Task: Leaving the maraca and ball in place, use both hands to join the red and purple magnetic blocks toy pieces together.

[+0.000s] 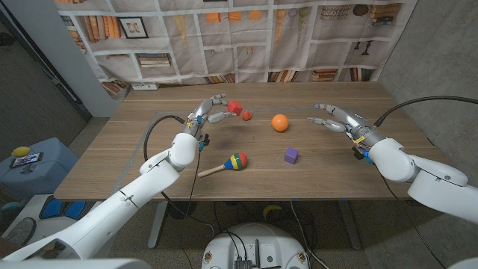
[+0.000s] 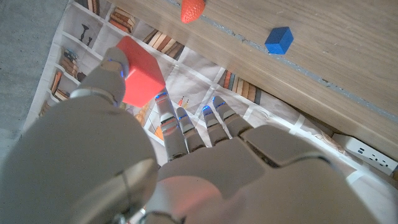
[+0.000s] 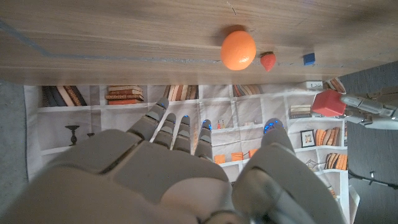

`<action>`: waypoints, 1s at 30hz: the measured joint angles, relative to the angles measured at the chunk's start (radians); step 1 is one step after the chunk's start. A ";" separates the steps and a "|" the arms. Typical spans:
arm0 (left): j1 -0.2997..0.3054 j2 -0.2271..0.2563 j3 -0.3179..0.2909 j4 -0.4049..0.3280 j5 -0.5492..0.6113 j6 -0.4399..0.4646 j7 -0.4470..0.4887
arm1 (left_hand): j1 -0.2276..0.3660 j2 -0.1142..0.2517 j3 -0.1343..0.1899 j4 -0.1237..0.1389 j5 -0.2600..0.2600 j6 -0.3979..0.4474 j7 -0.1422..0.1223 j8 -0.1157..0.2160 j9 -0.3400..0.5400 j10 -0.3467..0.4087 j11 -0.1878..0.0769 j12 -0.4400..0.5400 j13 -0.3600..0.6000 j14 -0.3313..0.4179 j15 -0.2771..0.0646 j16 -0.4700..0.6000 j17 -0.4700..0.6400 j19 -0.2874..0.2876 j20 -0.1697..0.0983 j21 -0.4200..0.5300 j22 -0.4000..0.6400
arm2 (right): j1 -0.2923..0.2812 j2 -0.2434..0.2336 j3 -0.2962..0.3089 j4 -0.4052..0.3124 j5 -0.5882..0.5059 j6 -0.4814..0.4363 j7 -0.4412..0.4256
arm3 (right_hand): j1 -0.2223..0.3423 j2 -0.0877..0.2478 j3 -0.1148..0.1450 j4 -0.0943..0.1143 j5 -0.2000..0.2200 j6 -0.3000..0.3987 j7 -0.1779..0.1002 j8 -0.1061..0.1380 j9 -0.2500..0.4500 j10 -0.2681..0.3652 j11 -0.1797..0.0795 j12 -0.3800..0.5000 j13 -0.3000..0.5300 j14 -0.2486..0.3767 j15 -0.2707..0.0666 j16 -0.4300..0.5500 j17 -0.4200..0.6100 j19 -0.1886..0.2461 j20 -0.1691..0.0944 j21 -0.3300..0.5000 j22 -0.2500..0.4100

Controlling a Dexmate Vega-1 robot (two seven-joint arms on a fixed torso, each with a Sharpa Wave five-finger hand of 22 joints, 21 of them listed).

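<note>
Fingertips of the left hand [image 1: 210,113] pinch the red block [image 1: 234,107] aloft near the middle, toward the back, ready for joining, while the right hand [image 1: 337,119] hovers spread and empty, the purple block [image 1: 291,155] waiting near centre beside the maraca [image 1: 225,165].

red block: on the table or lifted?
Lifted. The left hand holds the red block in its fingers, clear of the table.
</note>
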 measured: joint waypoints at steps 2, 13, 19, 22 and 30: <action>0.002 -0.006 -0.003 0.008 -0.014 -0.015 0.004 | -0.001 0.001 0.000 0.000 0.000 0.000 0.000 0.000 0.000 0.000 0.000 0.000 0.000 0.000 0.000 0.000 0.000 0.005 0.002 0.000 0.000 | 0.000 -0.010 -0.001 -0.011 -0.011 -0.016 0.011 | 0.003 -0.002 0.008 -0.008 0.000 0.001 -0.001 0.004 0.000 -0.012 0.003 0.000 0.000 -0.006 0.006 0.000 0.000 0.000 0.007 0.000 0.000; 0.010 -0.043 -0.018 0.052 -0.090 -0.099 0.023 | -0.005 0.005 -0.001 -0.001 0.000 0.000 0.000 -0.004 -0.001 0.000 0.000 -0.003 0.005 0.001 -0.001 0.000 0.000 0.005 0.002 0.000 0.000 | 0.038 -0.087 -0.034 -0.108 -0.071 -0.153 0.124 | 0.043 -0.028 0.010 -0.019 0.000 -0.030 0.009 0.000 0.007 -0.062 0.013 -0.008 0.000 -0.048 0.048 -0.004 0.001 -0.029 0.050 0.000 0.000; 0.010 -0.058 -0.022 0.075 -0.121 -0.138 0.027 | -0.005 0.006 -0.004 -0.004 0.003 0.000 0.000 -0.008 0.001 0.009 -0.002 -0.004 0.005 0.005 -0.005 0.000 0.000 0.006 0.001 0.000 0.000 | 0.091 -0.113 -0.087 -0.169 -0.100 -0.247 0.195 | 0.059 -0.044 0.010 -0.019 0.000 -0.048 0.019 0.000 0.009 -0.084 0.023 -0.008 0.005 -0.063 0.075 -0.004 0.006 -0.038 0.081 0.000 0.000; 0.010 -0.065 -0.022 0.086 -0.133 -0.154 0.027 | -0.005 0.006 -0.007 -0.004 0.003 0.000 0.000 -0.012 0.006 0.009 -0.002 -0.004 0.005 0.005 -0.005 0.000 0.000 0.009 -0.002 0.000 0.000 | 0.123 -0.120 -0.123 -0.197 -0.121 -0.299 0.230 | 0.058 -0.044 0.010 -0.019 0.001 -0.054 0.021 0.000 0.013 -0.091 0.030 -0.008 0.005 -0.065 0.087 -0.004 0.007 -0.047 0.089 0.000 0.000; 0.003 -0.075 -0.023 0.108 -0.163 -0.183 0.012 | -0.011 0.012 -0.011 -0.003 0.003 0.000 0.000 -0.016 0.007 0.009 -0.002 -0.004 0.005 0.005 -0.005 0.000 0.000 0.009 -0.002 0.000 0.000 | 0.235 -0.114 -0.254 -0.264 -0.213 -0.462 0.354 | 0.065 -0.051 0.014 -0.023 0.012 -0.069 0.030 -0.004 0.018 -0.111 0.039 -0.008 0.009 -0.077 0.098 -0.004 0.007 -0.052 0.106 0.000 0.000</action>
